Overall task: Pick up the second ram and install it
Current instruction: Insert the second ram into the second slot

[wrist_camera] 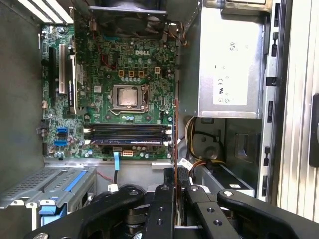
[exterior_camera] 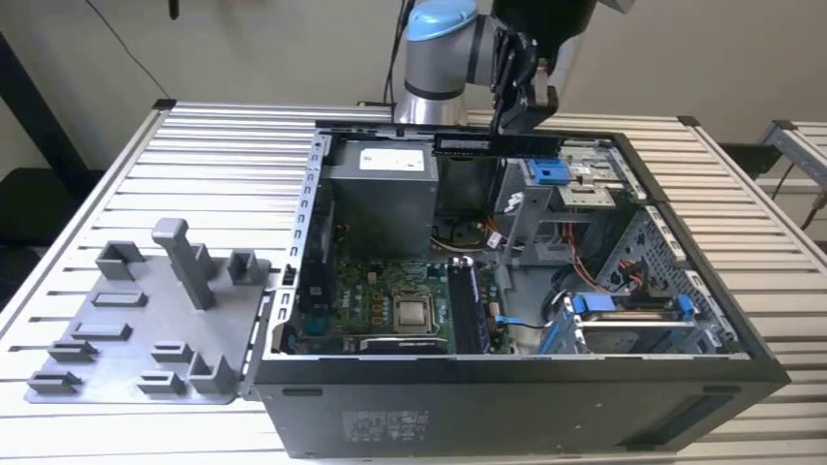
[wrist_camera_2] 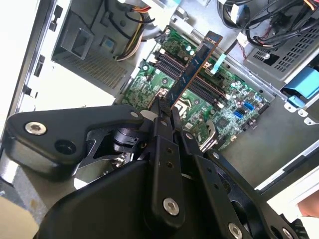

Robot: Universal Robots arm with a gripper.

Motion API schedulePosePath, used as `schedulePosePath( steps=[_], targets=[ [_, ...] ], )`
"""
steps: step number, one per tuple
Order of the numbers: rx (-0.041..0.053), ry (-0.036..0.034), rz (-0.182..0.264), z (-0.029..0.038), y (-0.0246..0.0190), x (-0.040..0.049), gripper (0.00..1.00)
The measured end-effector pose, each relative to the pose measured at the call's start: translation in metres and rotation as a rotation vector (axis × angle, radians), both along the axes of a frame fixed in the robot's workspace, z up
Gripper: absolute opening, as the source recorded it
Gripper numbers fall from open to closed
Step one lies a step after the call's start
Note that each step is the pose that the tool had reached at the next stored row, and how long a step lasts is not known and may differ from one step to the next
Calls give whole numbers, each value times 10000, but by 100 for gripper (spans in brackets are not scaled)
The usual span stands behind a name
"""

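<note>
Exterior view, counted: one arm (exterior_camera: 440, 48), one gripper (exterior_camera: 517, 124), one second ram (exterior_camera: 498, 145), one open computer case (exterior_camera: 517, 407) and one slatted table (exterior_camera: 194, 136). The gripper hangs at the upper centre of the frame, over the far side of the case. It is clenched on the second ram. The stick lies level, its length running across between the exterior view's left and right, held up in the air and not seated in any slot.

In the second wrist view two fingers (wrist_camera_2: 162, 139) pinch the second ram (wrist_camera_2: 194, 67) near its middle. One end of the stick juts out above the motherboard (wrist_camera_2: 149, 89). In the first wrist view the stick appears edge-on as a thin line (wrist_camera: 176, 144) rising from the gripper (wrist_camera: 175, 175).

Inside the case, exterior view: one motherboard (exterior_camera: 375, 291), one square silver processor (exterior_camera: 413, 312), one grey power supply (exterior_camera: 378, 194) and two blue drive brackets (exterior_camera: 549, 172). On the exterior view's left stands one grey fixture plate (exterior_camera: 116, 358) with one tall post (exterior_camera: 188, 257) and several shorter blocks. The memory slots (wrist_camera: 127, 134) lie beside the processor. One of them already holds a ram stick.

Hidden or unclear:
- The gripper's body covers part of the case in both wrist views.
- The arm is cut off at the top edge of the exterior view.
- The case's near wall hides the motherboard's near edge.
</note>
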State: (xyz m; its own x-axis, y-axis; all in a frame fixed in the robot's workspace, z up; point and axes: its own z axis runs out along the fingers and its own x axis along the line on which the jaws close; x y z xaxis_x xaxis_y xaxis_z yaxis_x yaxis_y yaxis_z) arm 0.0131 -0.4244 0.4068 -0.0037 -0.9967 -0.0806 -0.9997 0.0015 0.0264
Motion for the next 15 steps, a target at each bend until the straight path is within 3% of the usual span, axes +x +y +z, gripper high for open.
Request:
schedulePosePath(
  steps=[8,15],
  targets=[
    [1,0,-184,0,1,0,14],
    [0,0,-729,0,0,0,14]
  ],
)
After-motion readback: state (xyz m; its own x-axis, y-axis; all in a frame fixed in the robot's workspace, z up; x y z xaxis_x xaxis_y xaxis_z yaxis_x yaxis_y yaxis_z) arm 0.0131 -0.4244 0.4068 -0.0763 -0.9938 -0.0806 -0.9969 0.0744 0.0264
